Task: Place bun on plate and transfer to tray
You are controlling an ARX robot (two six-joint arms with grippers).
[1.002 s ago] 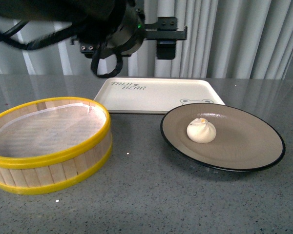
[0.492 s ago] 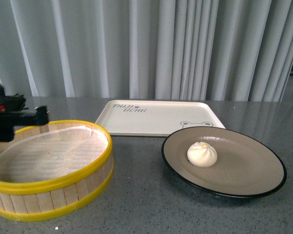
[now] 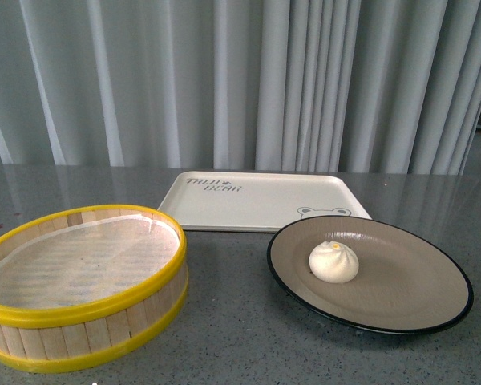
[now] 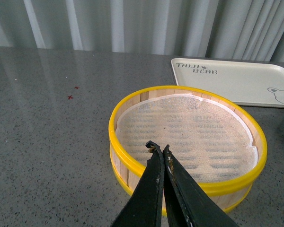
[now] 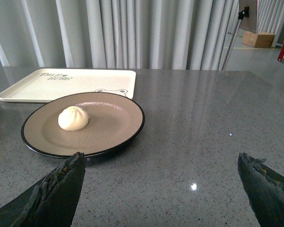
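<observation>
The cream-white bun point(image 3: 333, 261) sits on the beige plate point(image 3: 409, 281) with a black rim, at the table's right. Behind it lies the cream tray point(image 3: 256, 200) with dark lettering and a bear face. Neither gripper shows in the front view. In the left wrist view my left gripper point(image 4: 159, 148) is shut and empty, over the near rim of the steamer basket point(image 4: 132, 156); the tray point(image 4: 236, 80) shows beyond. In the right wrist view my right gripper point(image 5: 163, 163) is open wide and empty above bare table, beside the plate point(image 5: 109, 127) and bun point(image 5: 73, 118), with the tray point(image 5: 66, 82) behind.
A yellow-rimmed wooden steamer basket point(image 3: 32, 321), lined with white paper and holding nothing, stands at the front left. Grey-white curtains hang behind the grey speckled table point(image 3: 240, 337). A stand and a cardboard box point(image 5: 258, 39) show far off in the right wrist view.
The left arm, high over the basket and tray two seconds ago, dropped to the far left edge and has now left the front view. Bun, plate and tray have not moved.
</observation>
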